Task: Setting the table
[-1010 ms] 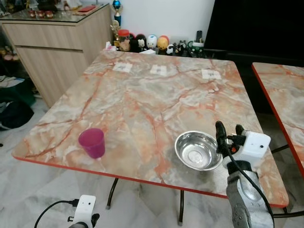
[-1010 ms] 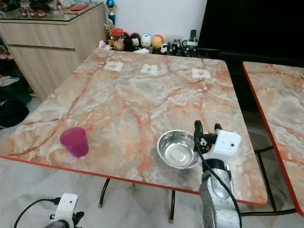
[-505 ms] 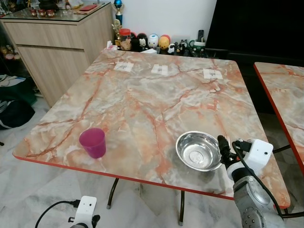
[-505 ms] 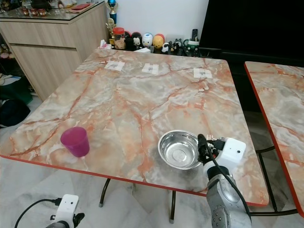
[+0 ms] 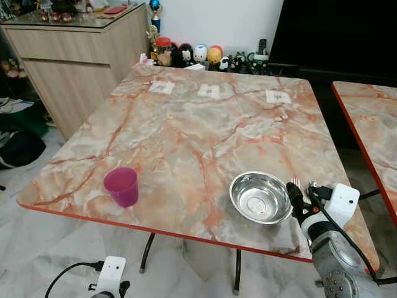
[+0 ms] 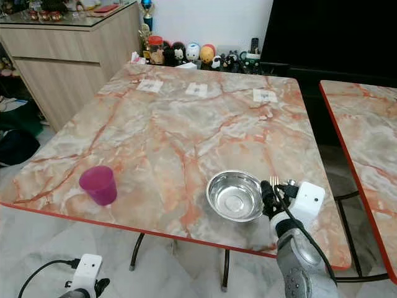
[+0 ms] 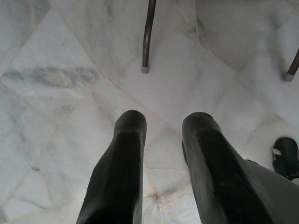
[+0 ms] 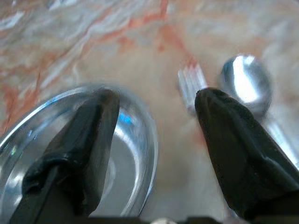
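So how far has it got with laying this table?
Done, it seems: a pink cup and a steel bowl stand on the marble table, with a fork and spoon lying right of the bowl. In hand: nothing. The right claw hangs open above the cutlery; the left claw idles below the table. What's left isn't shown.

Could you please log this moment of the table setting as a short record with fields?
table: marble-patterned top with red edge
bowl: steel, empty, near the front edge
cup: magenta, upright, front left
fork and spoon: lying side by side to the right of the bowl
right claw: open, low over the bowl's right rim, holding nothing
left claw: open, hanging idle over the floor
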